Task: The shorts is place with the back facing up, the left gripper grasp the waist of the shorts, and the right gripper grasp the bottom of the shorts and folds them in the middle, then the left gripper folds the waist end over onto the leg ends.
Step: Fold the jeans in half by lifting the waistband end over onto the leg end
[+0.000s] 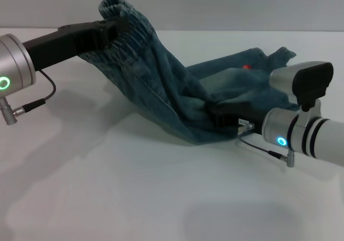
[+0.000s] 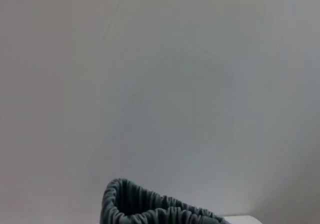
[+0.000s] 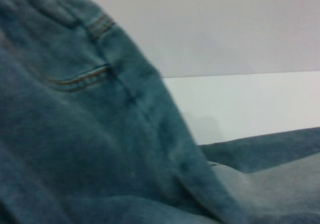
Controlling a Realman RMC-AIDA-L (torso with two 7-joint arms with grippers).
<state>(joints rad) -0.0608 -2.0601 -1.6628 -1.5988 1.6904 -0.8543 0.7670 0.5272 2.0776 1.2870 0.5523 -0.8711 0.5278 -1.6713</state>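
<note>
limp denim shorts (image 1: 177,85) drape over the worktop (image 1: 107,187). left gripper (image 1: 119,25) at 11 o'clock pinches the elastic waist aloft; right gripper (image 1: 221,113) at 3 o'clock clamps them partway along. soft, bunches easily.

White table (image 1: 134,198) fills the lower head view, matte, with soft grey shadows. Its far edge meets a plain pale grey wall (image 1: 215,4) across the top. Same wall (image 2: 160,84) fills most of the left wrist view. Right wrist view shows table (image 3: 250,104) below wall (image 3: 225,24).
</note>
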